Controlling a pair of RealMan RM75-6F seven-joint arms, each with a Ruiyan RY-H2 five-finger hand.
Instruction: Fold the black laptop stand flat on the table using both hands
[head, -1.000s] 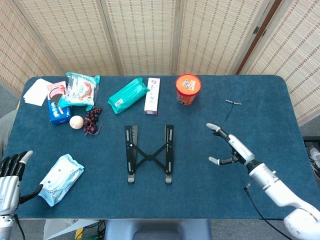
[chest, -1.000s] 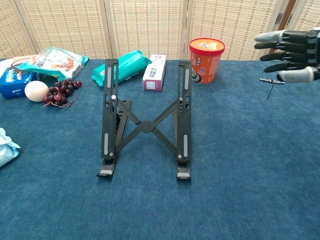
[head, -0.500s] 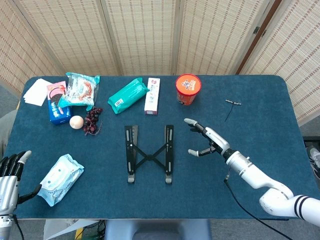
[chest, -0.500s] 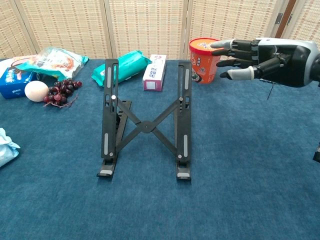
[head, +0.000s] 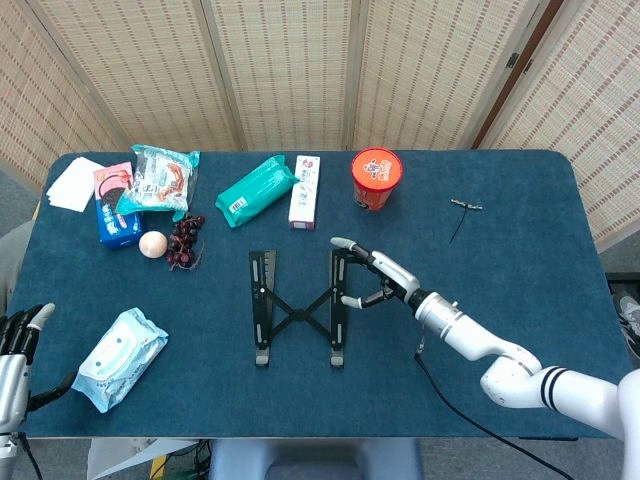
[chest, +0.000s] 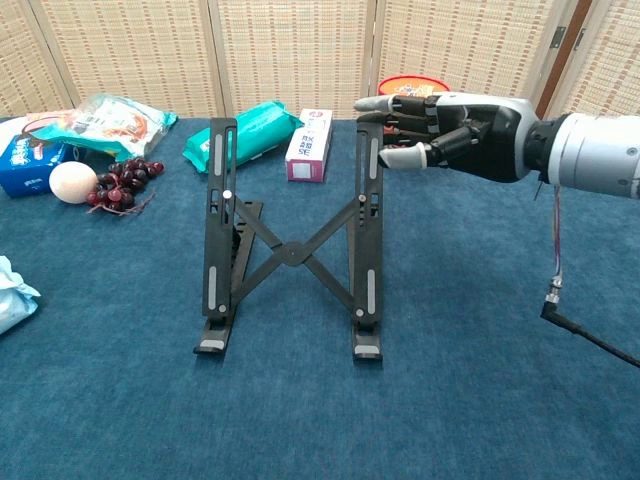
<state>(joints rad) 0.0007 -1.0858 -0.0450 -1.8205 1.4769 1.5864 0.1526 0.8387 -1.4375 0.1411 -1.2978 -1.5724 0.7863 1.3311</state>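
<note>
The black laptop stand (head: 298, 307) (chest: 290, 243) stands raised in the middle of the blue table, its two rails joined by a crossed brace. My right hand (head: 378, 278) (chest: 440, 128) hovers open beside the upper end of the stand's right rail, fingers stretched toward it, holding nothing; I cannot tell whether the fingertips touch the rail. My left hand (head: 18, 345) is at the table's near left edge, far from the stand, fingers apart and empty. The chest view does not show the left hand.
Behind the stand lie a teal packet (head: 256, 190), a white and pink box (head: 304, 191) and an orange cup (head: 376, 178). Snack bags, grapes (head: 184, 240) and an egg-like ball (head: 152, 243) sit at the back left. A wipes pack (head: 121, 357) lies near left.
My right hand has travelled left across the table, from well right of the stand to its right rail. The left hand has stayed almost still at the table edge.
</note>
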